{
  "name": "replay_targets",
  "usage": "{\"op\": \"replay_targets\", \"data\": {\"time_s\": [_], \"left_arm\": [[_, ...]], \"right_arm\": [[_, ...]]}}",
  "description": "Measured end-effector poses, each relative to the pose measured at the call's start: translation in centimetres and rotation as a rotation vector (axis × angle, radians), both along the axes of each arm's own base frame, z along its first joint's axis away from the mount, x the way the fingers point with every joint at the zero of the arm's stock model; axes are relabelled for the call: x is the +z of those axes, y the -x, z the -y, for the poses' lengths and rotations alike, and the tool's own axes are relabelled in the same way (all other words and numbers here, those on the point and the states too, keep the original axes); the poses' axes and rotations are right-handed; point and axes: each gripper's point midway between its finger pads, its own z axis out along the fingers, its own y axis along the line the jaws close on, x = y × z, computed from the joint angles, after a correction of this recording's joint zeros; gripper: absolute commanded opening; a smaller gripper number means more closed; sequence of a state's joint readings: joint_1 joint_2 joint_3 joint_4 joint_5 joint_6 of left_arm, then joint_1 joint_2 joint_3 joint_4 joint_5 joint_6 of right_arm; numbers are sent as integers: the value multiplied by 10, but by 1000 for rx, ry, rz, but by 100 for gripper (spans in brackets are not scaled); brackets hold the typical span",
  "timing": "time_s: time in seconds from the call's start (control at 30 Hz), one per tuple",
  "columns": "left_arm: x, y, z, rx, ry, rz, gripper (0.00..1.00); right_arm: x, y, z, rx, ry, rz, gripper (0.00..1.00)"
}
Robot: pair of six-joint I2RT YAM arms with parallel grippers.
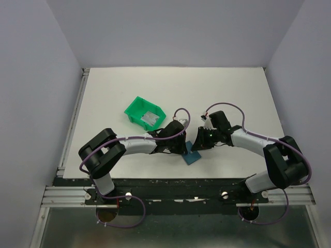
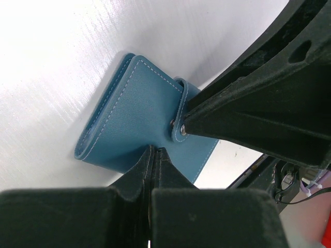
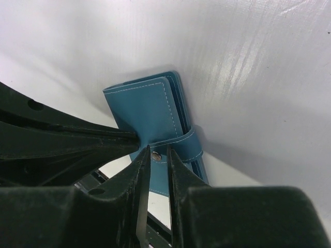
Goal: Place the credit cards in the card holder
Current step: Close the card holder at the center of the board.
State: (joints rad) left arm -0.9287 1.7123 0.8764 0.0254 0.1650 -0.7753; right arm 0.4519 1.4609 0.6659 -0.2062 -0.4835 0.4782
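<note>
Left wrist view: my left gripper [image 2: 155, 152], squeezed together, presses the near edge of the folded card holder [image 2: 139, 119], I judge to pin it to the desk [image 2: 51, 51] while my right gripper [image 3: 158, 152] nips its stud strap [image 3: 183, 142] to unsnap it. It lies diagonally, strap toward the right gripper; farther off, the credit cards [image 1: 150, 119] wait in the green bin [image 1: 133, 111].

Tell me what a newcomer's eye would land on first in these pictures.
Both hands meet at the blue card holder, near the middle of the table's front edge. The left hand is shut at one edge of it, and the right hand has its stud strap between its fingers. Farther back on the left, a bright green bin stands out, with silvery credit cards lying inside.
</note>
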Motion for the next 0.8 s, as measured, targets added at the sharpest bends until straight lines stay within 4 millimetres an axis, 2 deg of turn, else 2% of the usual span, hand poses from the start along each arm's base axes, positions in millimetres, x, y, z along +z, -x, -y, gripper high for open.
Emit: {"op": "replay_targets", "data": {"time_s": [0.5, 0.73, 0.8], "left_arm": [[0, 0, 0, 0, 0, 0, 0], [0, 0, 0, 0, 0, 0, 0], [0, 0, 0, 0, 0, 0, 0]], "right_arm": [[-2, 3, -3, 13, 25, 18, 26], [29, -7, 0, -15, 4, 152, 26], [32, -8, 0, -15, 4, 166, 26]]}}
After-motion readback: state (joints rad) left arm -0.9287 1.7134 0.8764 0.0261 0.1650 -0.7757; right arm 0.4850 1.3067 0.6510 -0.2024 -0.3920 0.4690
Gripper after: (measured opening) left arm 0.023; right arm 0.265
